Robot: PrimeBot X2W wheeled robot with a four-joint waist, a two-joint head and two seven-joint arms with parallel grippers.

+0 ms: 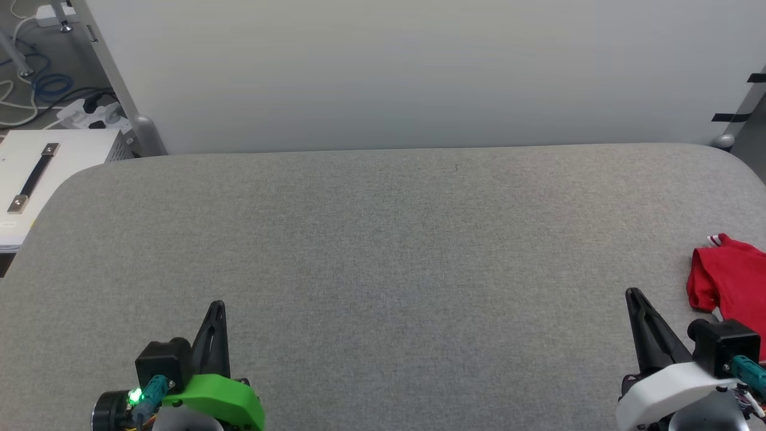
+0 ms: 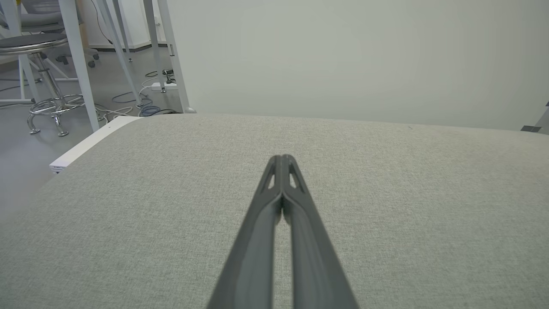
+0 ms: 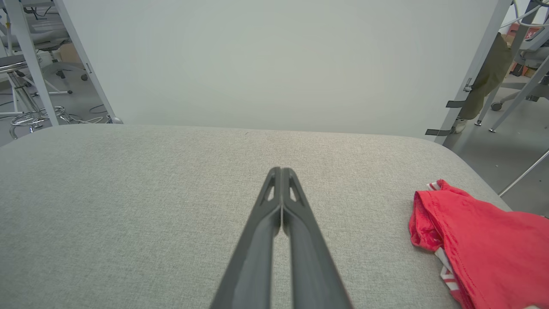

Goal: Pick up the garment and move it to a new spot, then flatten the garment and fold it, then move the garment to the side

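Note:
The garment (image 1: pixel 733 278) is a folded red shirt with a bit of white-striped trim, lying at the table's right edge; the right wrist view shows the garment (image 3: pixel 480 244) at lower right. My right gripper (image 1: pixel 634 296) is shut and empty, just left of the garment and apart from it; its fingertips (image 3: pixel 282 171) meet over bare cloth. Low on the left side of the table, my left gripper (image 1: pixel 218 306) is shut with nothing in it, tips (image 2: pixel 282 159) pressed together.
The grey fabric table (image 1: pixel 383 239) spreads wide between the grippers, with a pale wall panel (image 1: pixel 395 72) behind it. A white box (image 1: pixel 42 173) and cables (image 1: pixel 48 90) sit off the left edge. A stool (image 2: pixel 43 81) stands on the floor. A person's leg (image 3: pixel 482 81) shows far right.

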